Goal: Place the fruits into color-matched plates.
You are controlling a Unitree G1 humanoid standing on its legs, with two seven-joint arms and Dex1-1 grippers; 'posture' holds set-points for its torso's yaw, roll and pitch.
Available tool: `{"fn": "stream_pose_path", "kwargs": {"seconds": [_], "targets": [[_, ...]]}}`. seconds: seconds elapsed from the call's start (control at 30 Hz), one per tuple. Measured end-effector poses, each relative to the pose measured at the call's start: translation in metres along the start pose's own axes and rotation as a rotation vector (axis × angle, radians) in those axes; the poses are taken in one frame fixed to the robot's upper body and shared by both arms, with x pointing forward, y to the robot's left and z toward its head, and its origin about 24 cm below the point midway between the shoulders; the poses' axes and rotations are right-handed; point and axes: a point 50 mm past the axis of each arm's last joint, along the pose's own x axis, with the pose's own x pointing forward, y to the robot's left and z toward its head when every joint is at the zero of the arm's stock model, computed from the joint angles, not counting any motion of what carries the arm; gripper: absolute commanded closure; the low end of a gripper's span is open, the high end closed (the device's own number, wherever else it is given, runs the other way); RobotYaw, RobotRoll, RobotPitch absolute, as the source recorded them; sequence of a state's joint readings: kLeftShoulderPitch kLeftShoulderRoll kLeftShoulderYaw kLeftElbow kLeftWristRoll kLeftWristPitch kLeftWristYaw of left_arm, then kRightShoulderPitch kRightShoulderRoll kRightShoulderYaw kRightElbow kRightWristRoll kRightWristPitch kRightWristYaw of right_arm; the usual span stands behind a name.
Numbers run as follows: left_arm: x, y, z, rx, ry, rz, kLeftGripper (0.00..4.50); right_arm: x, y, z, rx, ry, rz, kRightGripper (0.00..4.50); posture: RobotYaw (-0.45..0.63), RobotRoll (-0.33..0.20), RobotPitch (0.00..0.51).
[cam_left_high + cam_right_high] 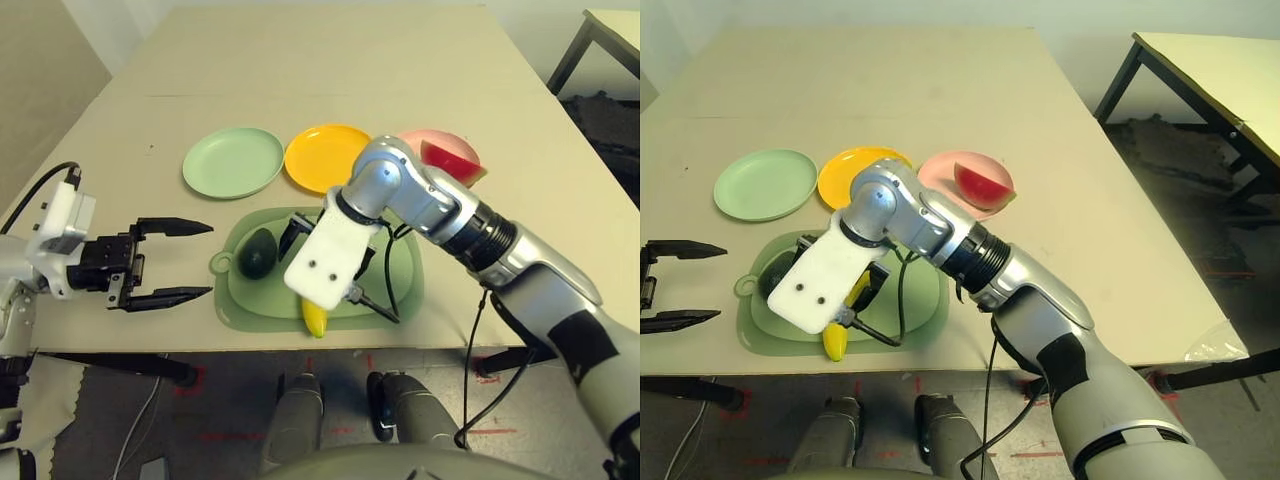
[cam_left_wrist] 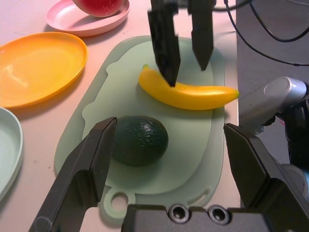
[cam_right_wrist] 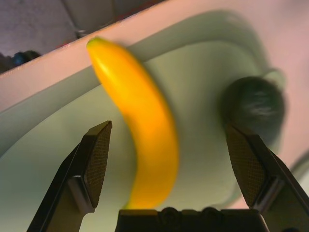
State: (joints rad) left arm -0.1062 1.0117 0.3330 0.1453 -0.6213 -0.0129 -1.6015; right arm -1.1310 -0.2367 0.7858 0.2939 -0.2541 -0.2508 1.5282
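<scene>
The yellow banana (image 3: 145, 140) lies on the green mat (image 1: 405, 280) near the table's front edge. My right gripper (image 3: 166, 128) hangs open just over it, one finger on each side. The dark green avocado (image 1: 257, 253) rests on the mat's left part. My left gripper (image 1: 205, 260) stands open just left of the mat, pointing at the avocado (image 2: 140, 140) without touching it. The red watermelon wedge (image 1: 982, 183) sits on the pale pink plate (image 1: 935, 170). The yellow plate (image 1: 325, 155) and the mint green plate (image 1: 233, 160) hold nothing.
The three plates stand in a row behind the mat, mint green on the left, yellow in the middle, pink on the right. The mat's handle loop (image 1: 222, 263) points towards my left gripper. A second table (image 1: 1200, 70) stands off to the right.
</scene>
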Motion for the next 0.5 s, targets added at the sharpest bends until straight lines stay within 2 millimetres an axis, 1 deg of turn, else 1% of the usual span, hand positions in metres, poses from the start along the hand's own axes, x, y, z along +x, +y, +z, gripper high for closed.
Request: {"fn": "stream_pose_path", "kwargs": {"seconds": [0.13,0.33,0.43,0.5], "targets": [[0.003,0.000,0.003,0.013,-0.005,-0.001,0.00,0.014,-0.001,-0.007,0.003,0.017,0.013,0.02,0.17,0.000,0.176],[0.005,0.001,0.005,0.023,-0.011,0.007,0.00,0.024,0.001,-0.016,0.019,0.042,0.029,0.02,0.18,0.000,0.181],[0.007,0.001,0.007,0.034,-0.013,0.009,0.00,0.025,0.002,-0.018,0.023,0.040,0.043,0.83,0.18,0.000,0.183],[0.008,0.001,0.008,0.038,-0.014,0.009,0.00,0.026,0.005,-0.019,0.032,0.037,0.055,1.60,0.17,0.000,0.183]]}}
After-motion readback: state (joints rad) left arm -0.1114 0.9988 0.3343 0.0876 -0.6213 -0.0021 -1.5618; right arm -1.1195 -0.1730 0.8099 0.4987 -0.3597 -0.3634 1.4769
